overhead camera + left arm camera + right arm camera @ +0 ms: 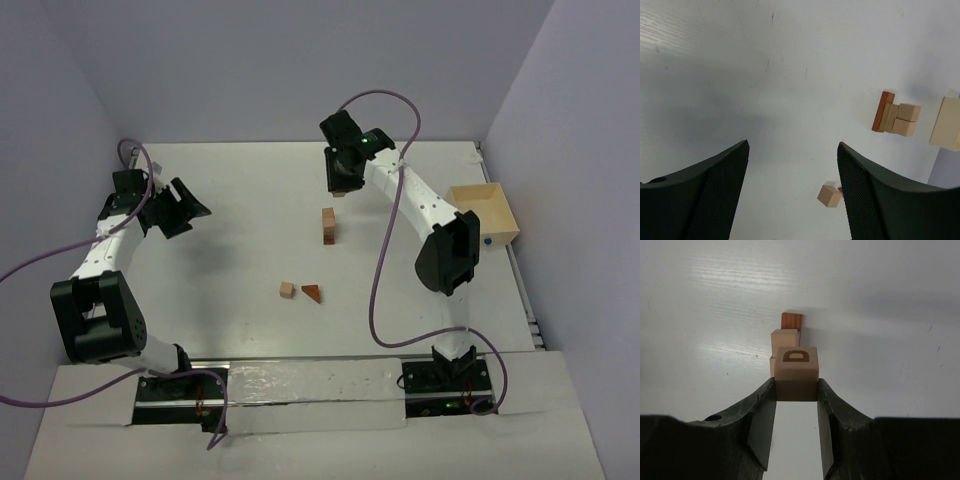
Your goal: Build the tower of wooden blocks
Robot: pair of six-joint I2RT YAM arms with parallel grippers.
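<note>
At the left gripper (792, 145), found the jaws spread wide with nothing between them, parked well off to the side above bare counter (230, 260). Just past its right fingertip, spotted a loose tan cube (830, 195). Right beside that cube, on the side farther from this gripper, spotted a reddish-brown wedge (312, 292), both lying loose. Farther ahead and to that gripper's right, made out the tower (328, 226): reddish-brown block at the base, tan cubes on it, upright, one block wide. At the right gripper (796, 385), saw the fingers clamped on a tan lettered cube (796, 367), gripped by its side faces, letter face toward the wrist camera. Placed the tower just beyond those fingertips and lower, apart from the held cube as far as could be told.

Judged the step in hand as setting this cube on the column's top. To do it well, needed to bring the cube squarely over the top block, match its edges to the column, come down straight and slowly, and let go only after seating it flat. Needed also to open just enough to clear the sides and lift straight away, for fear of toppling so narrow a stack with a sideways brush.
</note>
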